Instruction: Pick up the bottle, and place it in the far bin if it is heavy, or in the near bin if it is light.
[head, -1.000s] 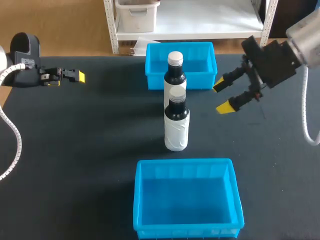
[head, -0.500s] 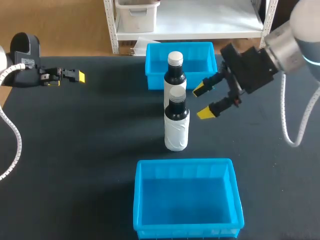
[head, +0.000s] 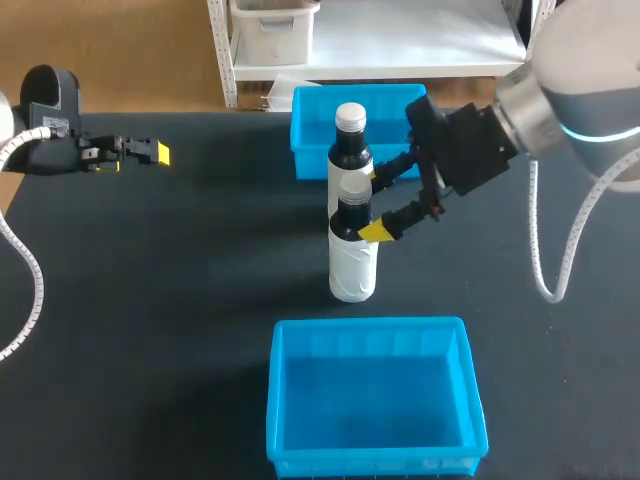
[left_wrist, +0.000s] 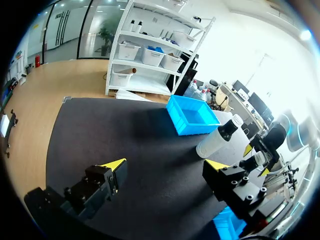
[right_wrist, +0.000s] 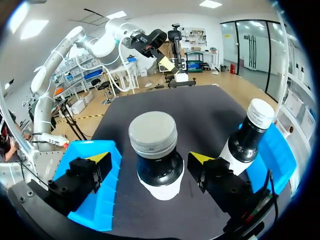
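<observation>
The front bottle (head: 353, 262) stands upright on the dark desk (head: 200, 280), its long axis vertical and its grey cap (head: 353, 186) pointing straight up. Its body is white below and dark at the shoulder and neck. The right gripper (head: 375, 205) comes in at this bottle's neck from its right side, with its fingers spread wide and one yellow tip on each side of the neck. In the right wrist view the front bottle (right_wrist: 156, 172) sits squarely between the fingers of the right gripper (right_wrist: 149, 159), and a small gap shows at either tip, so the fingers do not grip it. Just behind the front bottle stands a back bottle (head: 350, 145), also upright, with a white cap; the right wrist view shows the two apart. The far bin (head: 405, 125) lies behind the front bottle, beyond the back bottle, and the near bin (head: 370, 326) lies in front of the front bottle, apart from it. The left gripper (head: 135, 157) hangs well to the left of the front bottle. In the left wrist view the left gripper (left_wrist: 165, 164) has its fingers spread wide, with the desk's dark top between them.
</observation>
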